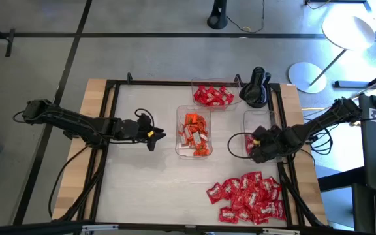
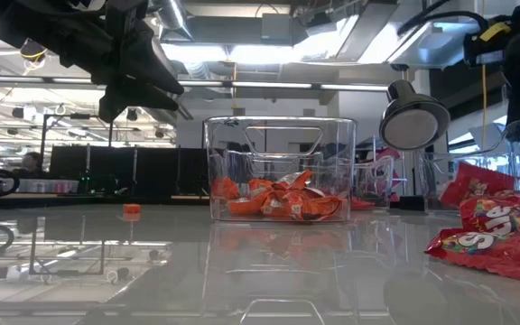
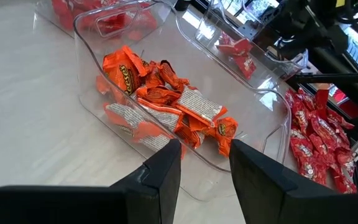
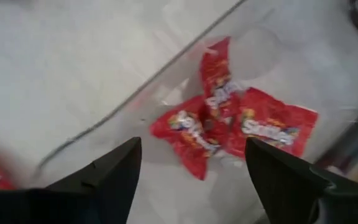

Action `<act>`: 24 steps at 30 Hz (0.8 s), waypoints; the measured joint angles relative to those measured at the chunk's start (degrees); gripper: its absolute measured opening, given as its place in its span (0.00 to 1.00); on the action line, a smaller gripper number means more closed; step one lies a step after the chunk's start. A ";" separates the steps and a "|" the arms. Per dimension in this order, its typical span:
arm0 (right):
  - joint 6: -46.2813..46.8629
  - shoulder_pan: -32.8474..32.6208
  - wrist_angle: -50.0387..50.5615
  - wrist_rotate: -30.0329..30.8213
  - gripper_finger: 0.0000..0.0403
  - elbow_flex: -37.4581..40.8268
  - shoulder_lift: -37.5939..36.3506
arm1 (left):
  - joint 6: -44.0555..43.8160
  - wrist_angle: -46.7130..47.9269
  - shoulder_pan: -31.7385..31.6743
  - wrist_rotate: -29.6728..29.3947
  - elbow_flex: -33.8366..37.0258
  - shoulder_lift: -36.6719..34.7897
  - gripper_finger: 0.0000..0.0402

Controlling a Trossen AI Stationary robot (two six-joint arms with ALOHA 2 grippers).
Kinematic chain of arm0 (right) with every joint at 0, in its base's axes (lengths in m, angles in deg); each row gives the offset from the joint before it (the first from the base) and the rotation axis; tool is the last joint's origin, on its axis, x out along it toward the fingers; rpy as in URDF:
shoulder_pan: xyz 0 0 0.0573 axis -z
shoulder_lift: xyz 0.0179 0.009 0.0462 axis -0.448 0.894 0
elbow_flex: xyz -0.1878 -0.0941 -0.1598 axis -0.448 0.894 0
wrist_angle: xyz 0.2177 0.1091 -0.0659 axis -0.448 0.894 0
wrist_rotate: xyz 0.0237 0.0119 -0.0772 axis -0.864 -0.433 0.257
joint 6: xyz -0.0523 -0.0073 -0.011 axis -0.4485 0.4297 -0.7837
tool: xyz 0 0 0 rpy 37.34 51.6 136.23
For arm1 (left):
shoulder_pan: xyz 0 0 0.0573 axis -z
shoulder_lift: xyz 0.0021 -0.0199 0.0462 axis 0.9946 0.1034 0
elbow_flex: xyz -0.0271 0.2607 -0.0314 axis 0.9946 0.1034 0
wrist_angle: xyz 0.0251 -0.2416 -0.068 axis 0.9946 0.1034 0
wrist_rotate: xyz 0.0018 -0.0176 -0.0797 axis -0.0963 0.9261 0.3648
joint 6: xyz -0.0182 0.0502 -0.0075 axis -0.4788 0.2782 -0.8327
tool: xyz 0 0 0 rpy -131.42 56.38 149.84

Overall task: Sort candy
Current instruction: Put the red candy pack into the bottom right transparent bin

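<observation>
A pile of red candy packets with white marks [image 1: 250,197] lies on the table near its near right corner. The middle clear tray [image 1: 194,132] holds orange candy [image 3: 166,109]. The far tray [image 1: 214,96] holds red candy. The right tray [image 1: 258,127] holds a few red packets with white marks [image 4: 229,127]. My left gripper [image 1: 156,138] hangs open and empty just left of the middle tray. My right gripper [image 1: 253,149] is open above the right tray's near end, holding nothing.
A black stand [image 1: 255,88] sits at the table's far right, beside the far tray. Black frame rails [image 1: 109,117] run along the table's sides. Bare table stretches across the near left [image 1: 149,189].
</observation>
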 joint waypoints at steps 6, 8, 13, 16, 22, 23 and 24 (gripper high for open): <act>-1.74 0.00 -3.98 -6.14 0.70 0.00 0.00 | -1.21 -1.43 0.00 0.00 0.00 -0.01 0.32; -2.62 0.00 -4.28 -8.24 0.70 0.00 0.00 | -0.69 -1.24 0.00 0.00 0.00 0.02 0.32; -1.95 0.00 -5.83 -12.07 0.70 -1.71 0.00 | 2.06 -1.22 0.00 -0.02 0.00 0.02 0.32; -3.45 0.63 -8.98 -14.42 0.70 -3.75 0.02 | 2.36 -1.27 0.00 0.00 0.00 0.02 0.32; -12.67 1.10 -26.99 -12.00 0.70 -6.16 0.39 | 6.16 -1.22 0.00 -0.84 0.00 0.02 0.32; -15.75 1.09 -32.61 -11.44 0.70 -5.74 0.97 | 6.17 -1.20 0.00 -0.92 0.00 0.02 0.32; -18.96 1.09 -38.08 -11.37 0.70 -5.16 1.71 | 6.19 -1.22 0.00 -1.05 0.00 0.02 0.32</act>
